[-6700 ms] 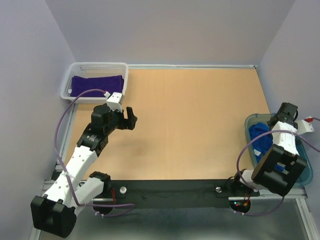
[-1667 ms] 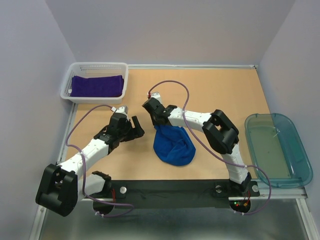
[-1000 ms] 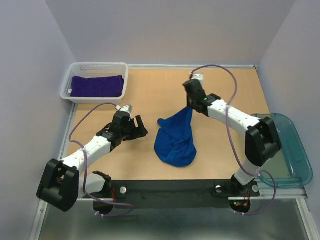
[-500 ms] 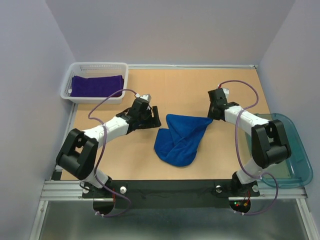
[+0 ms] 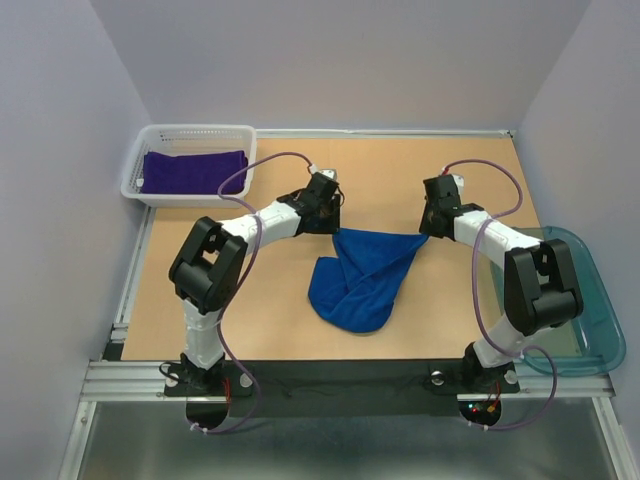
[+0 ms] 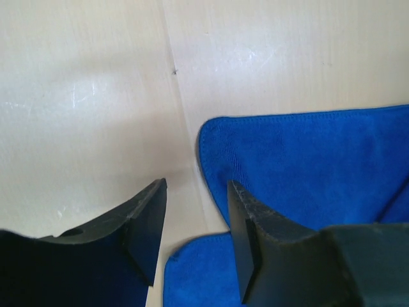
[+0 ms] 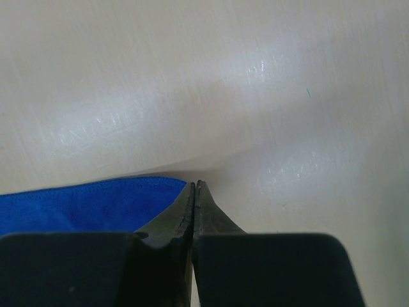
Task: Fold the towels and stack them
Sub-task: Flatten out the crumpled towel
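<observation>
Just ahead of the left hand (image 6: 196, 188) lies the blue towel (image 6: 307, 166).

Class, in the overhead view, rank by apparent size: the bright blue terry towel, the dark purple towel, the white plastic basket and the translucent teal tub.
1. translucent teal tub, partly hidden by the right arm
2. white plastic basket
3. bright blue terry towel, bunched
4. dark purple towel, inside the basket

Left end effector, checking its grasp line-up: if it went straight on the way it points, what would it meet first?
Probably the blue towel's corner hem, lying ahead between the left end effector's open fingers, though bare table beside it is possible; depth is unclear.
</observation>
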`<state>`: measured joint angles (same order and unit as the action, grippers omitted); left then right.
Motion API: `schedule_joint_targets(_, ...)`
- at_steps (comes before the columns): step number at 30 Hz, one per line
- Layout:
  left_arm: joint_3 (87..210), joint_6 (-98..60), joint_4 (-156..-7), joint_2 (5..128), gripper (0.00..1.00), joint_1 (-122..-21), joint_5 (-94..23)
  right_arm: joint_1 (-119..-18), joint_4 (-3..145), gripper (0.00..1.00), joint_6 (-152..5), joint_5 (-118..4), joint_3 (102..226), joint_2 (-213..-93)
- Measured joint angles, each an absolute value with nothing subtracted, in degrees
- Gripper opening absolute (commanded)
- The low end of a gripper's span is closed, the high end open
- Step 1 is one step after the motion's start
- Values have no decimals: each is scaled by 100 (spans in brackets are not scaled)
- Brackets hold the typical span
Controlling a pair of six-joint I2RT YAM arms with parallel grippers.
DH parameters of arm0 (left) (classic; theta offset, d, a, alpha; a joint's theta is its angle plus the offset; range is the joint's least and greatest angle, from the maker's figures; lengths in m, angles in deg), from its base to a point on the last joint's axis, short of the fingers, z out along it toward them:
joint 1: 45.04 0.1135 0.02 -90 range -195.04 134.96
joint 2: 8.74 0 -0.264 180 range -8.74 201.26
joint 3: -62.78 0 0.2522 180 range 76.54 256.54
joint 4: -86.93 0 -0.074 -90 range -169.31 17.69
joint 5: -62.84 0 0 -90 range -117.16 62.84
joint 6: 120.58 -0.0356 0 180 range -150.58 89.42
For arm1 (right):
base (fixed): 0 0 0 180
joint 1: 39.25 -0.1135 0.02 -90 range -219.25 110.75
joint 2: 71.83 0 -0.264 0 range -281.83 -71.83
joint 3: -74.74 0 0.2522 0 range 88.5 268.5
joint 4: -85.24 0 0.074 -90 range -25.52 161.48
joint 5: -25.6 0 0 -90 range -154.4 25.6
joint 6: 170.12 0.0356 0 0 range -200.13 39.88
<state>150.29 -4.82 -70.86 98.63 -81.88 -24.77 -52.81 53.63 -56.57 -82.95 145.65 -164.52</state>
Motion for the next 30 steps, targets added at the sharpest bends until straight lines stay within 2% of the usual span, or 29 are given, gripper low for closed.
schedule_joint_targets(22,16470,-797,-6255,11238,51,-8691,-1445,-5281,5558,0,-5808,-7993,14302,-16445)
schedule_joint_targets(29,16649,-742,-6181,11382,29,-8789,-1354,-5281,5571,1,-5808,-7936,14285,-16331)
schedule_joint_targets(30,16669,-733,-6185,11395,21,-8796,-1360,-5281,5571,1,-5810,-7936,14285,-16316)
